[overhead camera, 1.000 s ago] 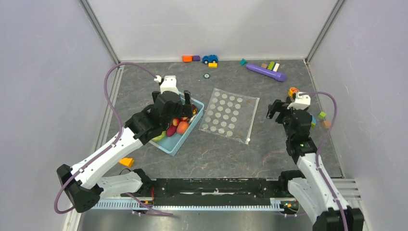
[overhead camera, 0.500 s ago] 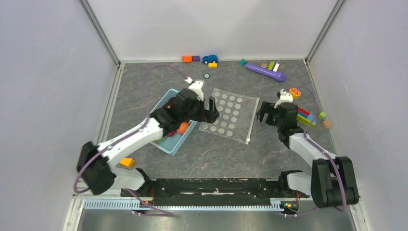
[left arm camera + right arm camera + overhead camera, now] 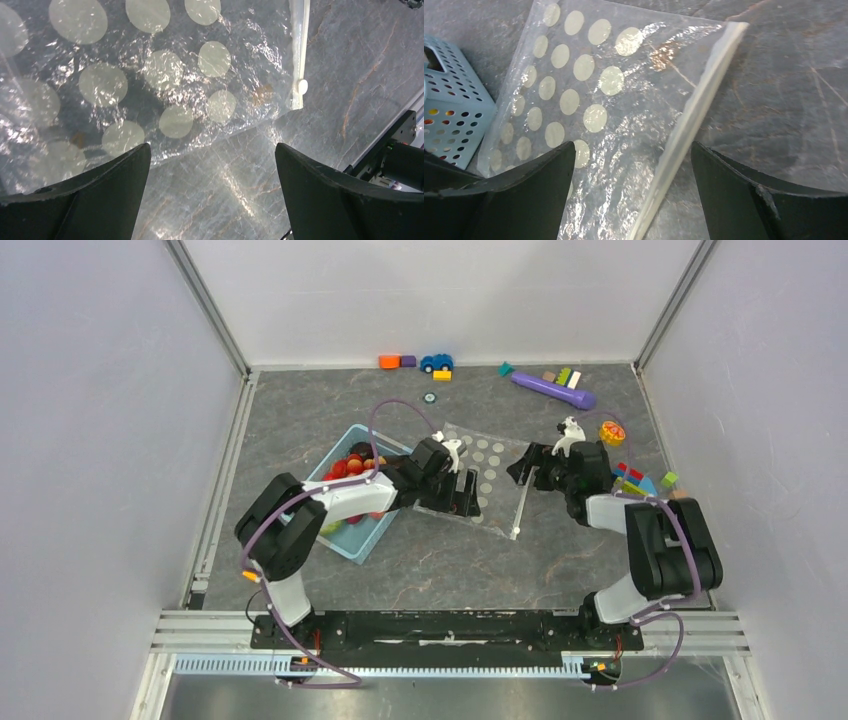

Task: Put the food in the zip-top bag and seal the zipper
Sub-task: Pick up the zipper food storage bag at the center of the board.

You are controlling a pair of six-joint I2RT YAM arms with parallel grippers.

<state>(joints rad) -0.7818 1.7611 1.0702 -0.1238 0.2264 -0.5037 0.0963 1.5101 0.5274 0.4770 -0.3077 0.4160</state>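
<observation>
The clear zip-top bag (image 3: pixel 492 475) with white dots lies flat in the middle of the table. Its zipper (image 3: pixel 521 502) runs along the right edge, with the white slider tab (image 3: pixel 515 532) at the near end. My left gripper (image 3: pixel 468 492) is open and empty, low over the bag's near left edge (image 3: pixel 165 85). My right gripper (image 3: pixel 528 466) is open and empty over the zipper strip (image 3: pixel 686 125), which lies between its jaws. The food (image 3: pixel 350 466), red and orange pieces, lies in the light blue basket (image 3: pixel 362 536).
A purple tube (image 3: pixel 553 390), blocks (image 3: pixel 398 361) and a blue toy car (image 3: pixel 436 362) lie along the back wall. Coloured blocks (image 3: pixel 640 482) and an orange piece (image 3: pixel 611 432) lie at the right. The basket's perforated wall (image 3: pixel 449 107) shows in the right wrist view.
My left gripper left the basket and moved right over the bag's near left edge. My right gripper moved left and down onto the zipper edge. Both arms stretched out low.
</observation>
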